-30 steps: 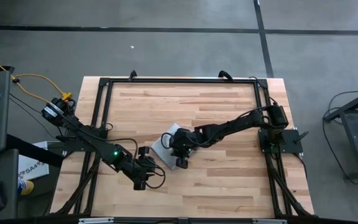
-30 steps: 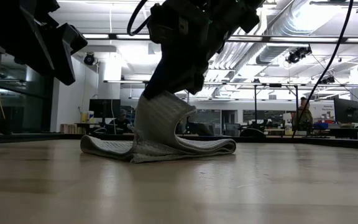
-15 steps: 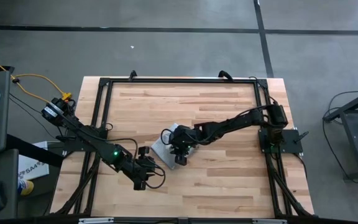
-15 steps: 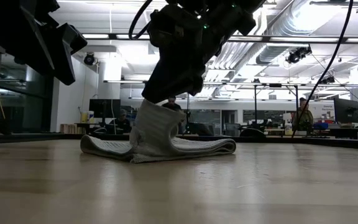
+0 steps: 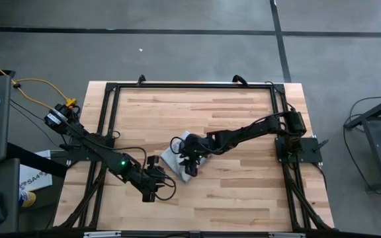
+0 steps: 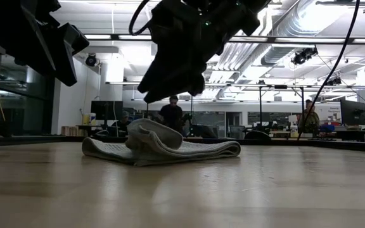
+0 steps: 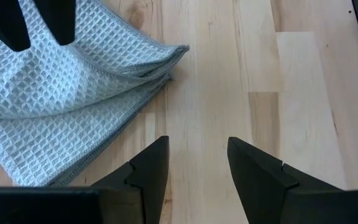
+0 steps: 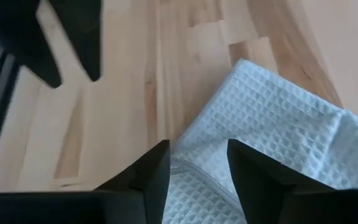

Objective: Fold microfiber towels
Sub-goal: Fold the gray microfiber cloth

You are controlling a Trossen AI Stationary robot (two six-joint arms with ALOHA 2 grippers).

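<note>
No legible text anywhere, no labels, no brands, no numbers, no signs to read, except some print on a box beside the table

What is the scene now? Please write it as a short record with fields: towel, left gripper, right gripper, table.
towel: pale grey-blue towel, folded in layers, lying on the table, top flap bulging up a little
left gripper: left gripper open, empty, over bare wood beside the towel's corner
right gripper: right gripper open, above the towel, not holding it
table: wooden table with a black frame
</note>
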